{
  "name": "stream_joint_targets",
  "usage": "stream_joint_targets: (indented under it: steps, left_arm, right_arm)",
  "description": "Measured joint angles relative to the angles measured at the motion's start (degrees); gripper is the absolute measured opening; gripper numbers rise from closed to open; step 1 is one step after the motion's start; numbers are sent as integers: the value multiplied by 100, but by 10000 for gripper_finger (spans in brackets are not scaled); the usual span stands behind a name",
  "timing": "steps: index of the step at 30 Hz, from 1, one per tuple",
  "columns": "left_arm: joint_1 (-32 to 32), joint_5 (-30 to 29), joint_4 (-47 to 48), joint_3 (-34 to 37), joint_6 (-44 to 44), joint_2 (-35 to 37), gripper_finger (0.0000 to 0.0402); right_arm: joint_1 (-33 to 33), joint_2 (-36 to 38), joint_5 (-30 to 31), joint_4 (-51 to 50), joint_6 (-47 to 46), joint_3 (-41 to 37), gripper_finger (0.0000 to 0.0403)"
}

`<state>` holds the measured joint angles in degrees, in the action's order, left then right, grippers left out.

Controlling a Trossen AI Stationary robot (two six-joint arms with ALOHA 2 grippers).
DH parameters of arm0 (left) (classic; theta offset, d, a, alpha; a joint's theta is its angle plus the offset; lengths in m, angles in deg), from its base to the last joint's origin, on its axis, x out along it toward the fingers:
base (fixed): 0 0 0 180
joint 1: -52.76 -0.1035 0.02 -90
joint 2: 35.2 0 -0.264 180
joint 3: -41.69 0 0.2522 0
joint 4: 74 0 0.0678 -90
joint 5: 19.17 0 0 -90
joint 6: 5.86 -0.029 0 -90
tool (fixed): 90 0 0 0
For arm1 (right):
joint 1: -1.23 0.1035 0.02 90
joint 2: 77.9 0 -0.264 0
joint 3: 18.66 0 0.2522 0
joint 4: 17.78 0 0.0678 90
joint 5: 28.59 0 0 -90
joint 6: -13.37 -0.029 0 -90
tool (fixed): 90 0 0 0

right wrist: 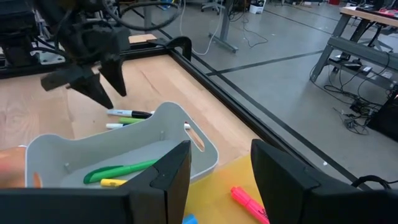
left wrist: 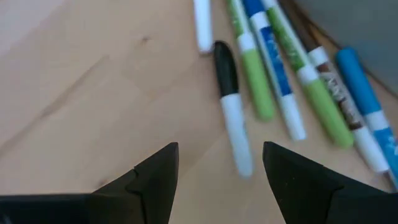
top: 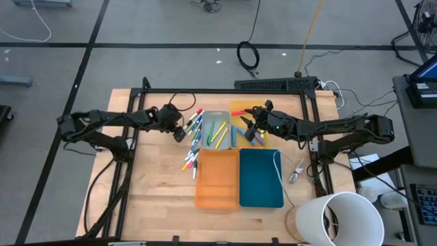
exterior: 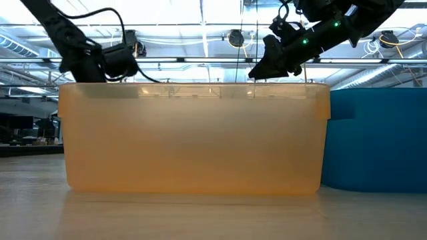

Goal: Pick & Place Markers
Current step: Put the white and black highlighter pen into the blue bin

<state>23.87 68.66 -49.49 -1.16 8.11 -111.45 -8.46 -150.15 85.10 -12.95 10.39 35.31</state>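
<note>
On the pale wooden table (top: 157,198) sit flat orange (top: 216,179) and teal (top: 260,179) plastic trays and a grey bin (top: 216,130) holding green and yellow markers (top: 218,134). More mixed-colour markers (top: 192,140) lie loose beside it. The left gripper (left wrist: 217,171) hovers spread and empty over a black-capped white marker (left wrist: 231,106). The right gripper (right wrist: 219,163), parted and empty, hangs above the yellow tray (right wrist: 217,199).
</note>
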Motion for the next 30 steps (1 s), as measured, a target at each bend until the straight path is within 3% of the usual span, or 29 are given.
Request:
stream_joint_targets:
  steps: [8, 20, 24, 30]
  left_arm:
    - [139, 61, -508, 155, -108, -381, 237]
    - [449, -502, -894, 101, 99, -1151, 229]
    - [560, -560, -819, 107, 231, -1141, 177]
    - [577, -520, -685, 107, 548, -1122, 40]
  right_arm:
    - [2, 0, -1, 0, 0, 0, 155]
    - [2, 0, -1, -4, 0, 0, 155]
    - [2, 0, -1, -4, 0, 0, 155]
    - [2, 0, -1, -4, 0, 0, 155]
